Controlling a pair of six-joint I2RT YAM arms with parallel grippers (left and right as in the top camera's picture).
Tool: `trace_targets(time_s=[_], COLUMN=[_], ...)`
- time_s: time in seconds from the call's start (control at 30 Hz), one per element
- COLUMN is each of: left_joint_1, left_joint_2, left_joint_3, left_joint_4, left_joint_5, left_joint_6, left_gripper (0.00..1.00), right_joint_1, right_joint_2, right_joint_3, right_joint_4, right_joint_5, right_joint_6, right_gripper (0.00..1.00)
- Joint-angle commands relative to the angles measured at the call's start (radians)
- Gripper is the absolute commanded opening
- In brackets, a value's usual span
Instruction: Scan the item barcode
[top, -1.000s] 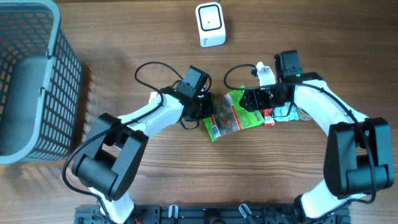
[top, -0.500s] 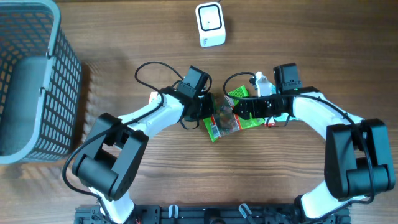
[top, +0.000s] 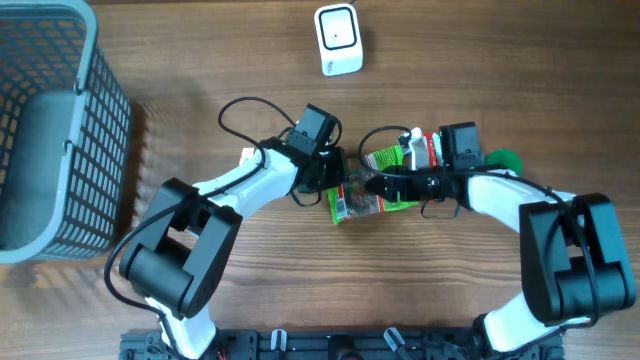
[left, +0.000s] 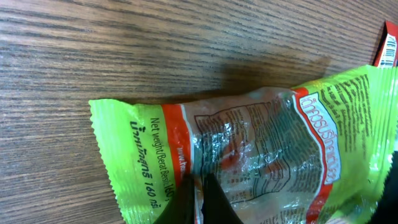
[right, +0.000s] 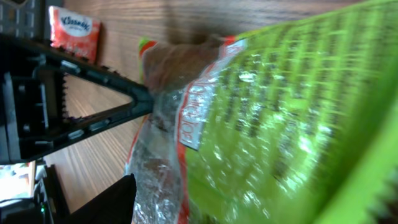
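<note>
The crinkly green plastic snack bag (top: 350, 205) lay on the wooden tabletop (top: 500, 60), long axis nine-to-three o'clock, the left end effector (top: 335, 185) pinching its nine o'clock end, while the right end effector (top: 378, 183) sat over its three o'clock half, its grip impossible to tell.

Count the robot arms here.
2. The left arm reaches in from the left, with the left gripper shut on the bag. The right arm reaches in from the right, with the right gripper at the bag's other end. None hidden.
</note>
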Motion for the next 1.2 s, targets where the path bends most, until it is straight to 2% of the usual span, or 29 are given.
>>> trace_targets(time_s=[0.0,0.1,0.2,0.23,0.3,0.37,0.5,0.63,0.93,1.17], left_joint_1=[0.0,0.0,-0.008,-0.016,-0.028,-0.015,0.051,0.084,0.068,0.109], left_joint_2=[0.081,0.083,0.083,0.083,0.083,0.051,-0.049,-0.057,0.002,-0.031], left_joint_3=[-0.026,-0.026,-0.026,-0.026,-0.026,0.006,0.1,0.094,0.043,0.094], left_joint_4=[-0.014,-0.017,-0.018,-0.018,-0.014,-0.055,-0.178,-0.267,-0.228,-0.35], left_joint_5=[-0.07,-0.07,-0.07,-0.07,-0.071,-0.087,-0.247,-0.245,0.031,0.057], left_joint_6=[-0.006,-0.006,-0.006,-0.006,-0.003,0.055,0.061,0.073,0.108,0.119], left_gripper=[0.04,0.04,0.04,0.04,0.04,0.04,0.04,0.04,0.04,0.04], right_joint_1=[0.075,0.115,0.131,0.133,0.132,0.132,0.132,0.132,0.132,0.132], right_joint_2=[0.013,0.018,0.052,0.074,0.093,0.089,0.084,0.084,0.084,0.084], right_joint_3=[-0.058,-0.059,-0.06,-0.06,-0.06,-0.059,-0.059,-0.059,-0.059,-0.059], right_joint_4=[0.055,0.065,0.085,0.108,0.126,0.133,0.133,0.124,0.112,0.109], right_joint_5=[0.008,0.028,0.061,0.061,0.061,0.061,0.061,0.066,0.092,0.106], right_joint_6=[0.096,0.105,0.104,0.096,0.088,0.082,0.05,0.037,0.04,0.038], right_gripper=[0.62,0.58,0.44,0.38,0.16,0.15,0.15,0.17,0.13,0.15])
